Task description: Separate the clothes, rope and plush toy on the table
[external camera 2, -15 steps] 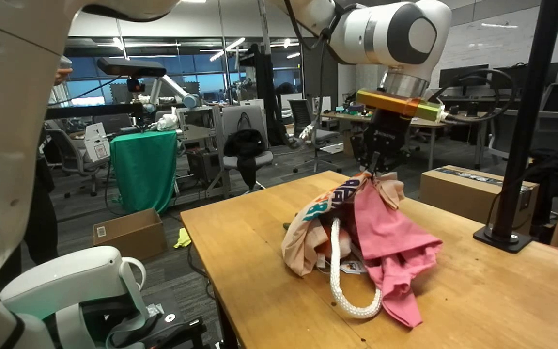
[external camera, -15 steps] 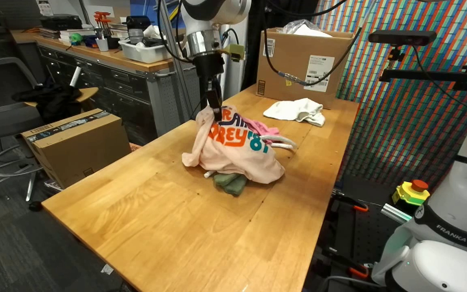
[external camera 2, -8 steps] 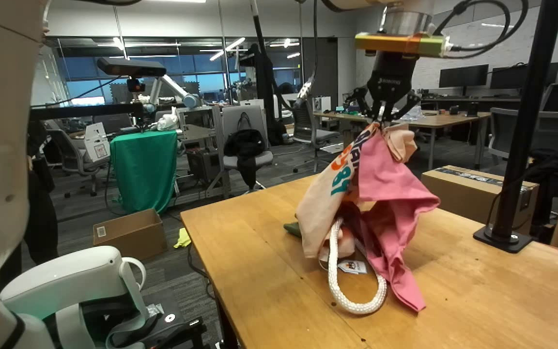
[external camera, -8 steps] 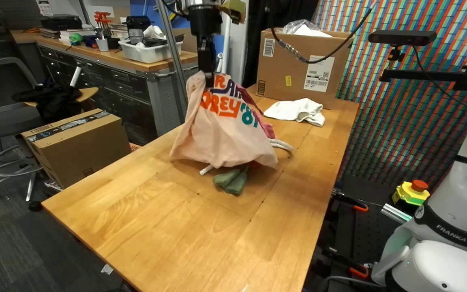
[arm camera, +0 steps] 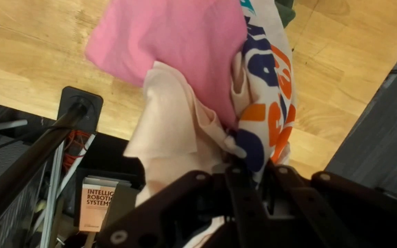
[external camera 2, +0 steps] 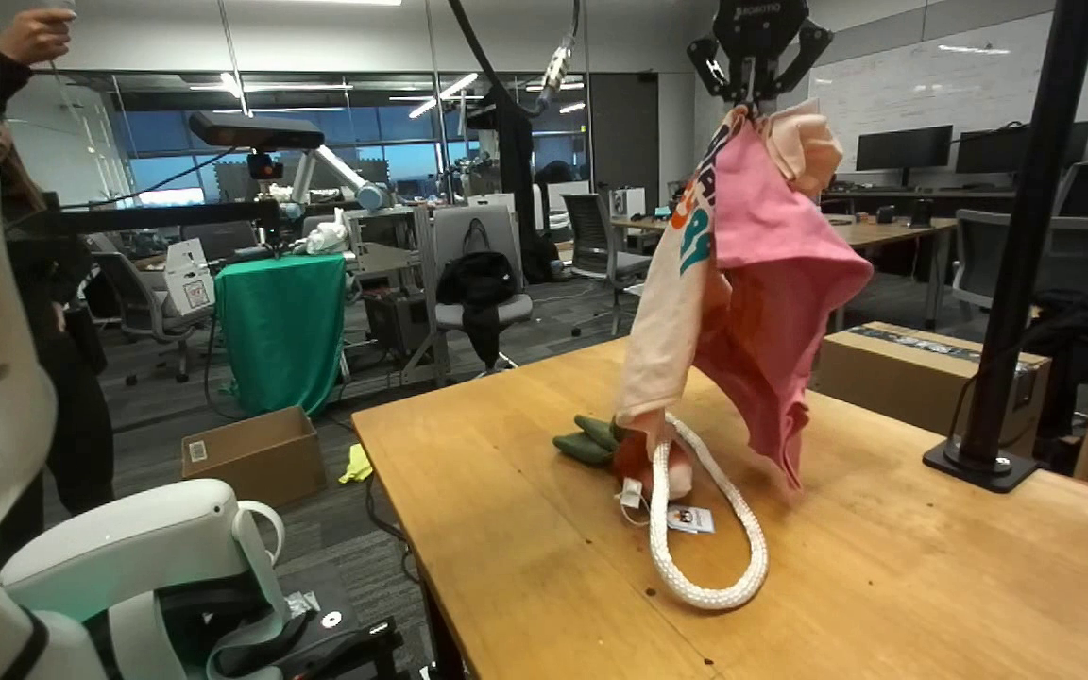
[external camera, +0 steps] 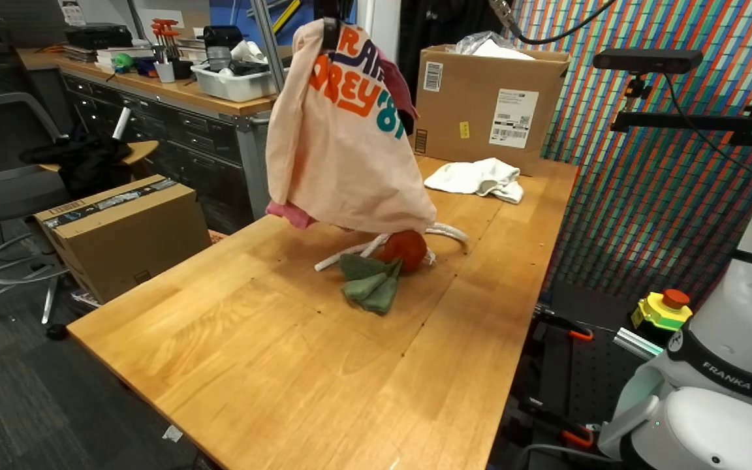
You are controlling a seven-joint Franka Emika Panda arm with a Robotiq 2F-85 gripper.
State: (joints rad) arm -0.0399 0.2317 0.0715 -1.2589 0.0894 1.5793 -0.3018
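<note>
Well, my gripper hangs up above the red plush toy and off to one side of it, its jaws drawn narrow on a gathered fold of the cream shirt with the orange-red lettering. The pink garment hangs bunched with the shirt from the same pinch, and the wrist view shows both cloths gathered there. Below, the shirt's hem hangs close to the toy; whether they touch, I cannot tell. The toy lies on the wooden table, its dark green lobes out to one side of its round body, with a printed tag near it. Just beside the toy, the off-white rope crosses in front of its body in an exterior view, its loop resting on the tabletop. Well apart from the toy lies the small white garment, crumpled on the table, and farther off from the toy stands a tall cardboard box.
</note>
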